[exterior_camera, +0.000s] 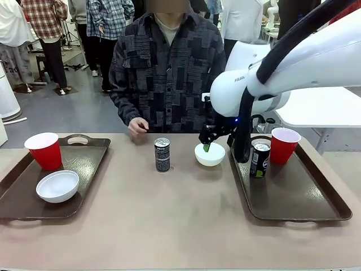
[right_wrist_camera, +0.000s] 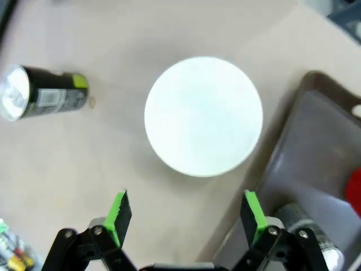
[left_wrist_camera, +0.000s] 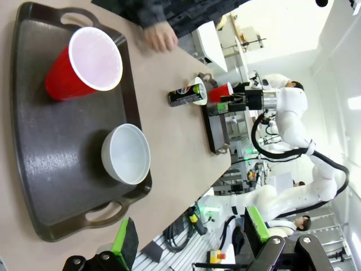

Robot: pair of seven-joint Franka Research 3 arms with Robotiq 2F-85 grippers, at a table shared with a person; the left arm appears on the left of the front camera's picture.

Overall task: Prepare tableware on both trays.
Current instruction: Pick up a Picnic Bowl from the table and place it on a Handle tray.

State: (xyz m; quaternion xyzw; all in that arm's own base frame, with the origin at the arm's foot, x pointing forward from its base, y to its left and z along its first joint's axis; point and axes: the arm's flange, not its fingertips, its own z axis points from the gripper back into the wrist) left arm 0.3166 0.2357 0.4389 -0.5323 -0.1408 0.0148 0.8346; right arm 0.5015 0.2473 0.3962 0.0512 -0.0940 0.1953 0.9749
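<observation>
tableware, left side: the left cup (exterior_camera: 44, 150), red, and the left bowl (exterior_camera: 57, 186), white, stand upright and apart on the left tray (exterior_camera: 84, 169), the cup farther from the robot.
tableware, right side: the right cup (exterior_camera: 284, 145) and the right can (exterior_camera: 260, 160) stand just beside each other at the far end of the right tray (exterior_camera: 293, 192).
tableware off the trays: the middle can (exterior_camera: 162, 154) and the middle bowl (exterior_camera: 210, 154) stand on the bare table (exterior_camera: 169, 226) between the two trays, the bowl near the right tray's rim.
right gripper (right_wrist_camera: 186, 214): jaws spread wide, holding nothing. it hangs over the middle bowl. from the front one green fingertip seems to be at the bowl's rim, but if it touches i cannot tell.
left gripper (left_wrist_camera: 190, 234): jaws wide apart and empty, raised by the near end of the left tray.
person's hand (exterior_camera: 137, 125): rests on the far edge of the table, behind the middle can.
</observation>
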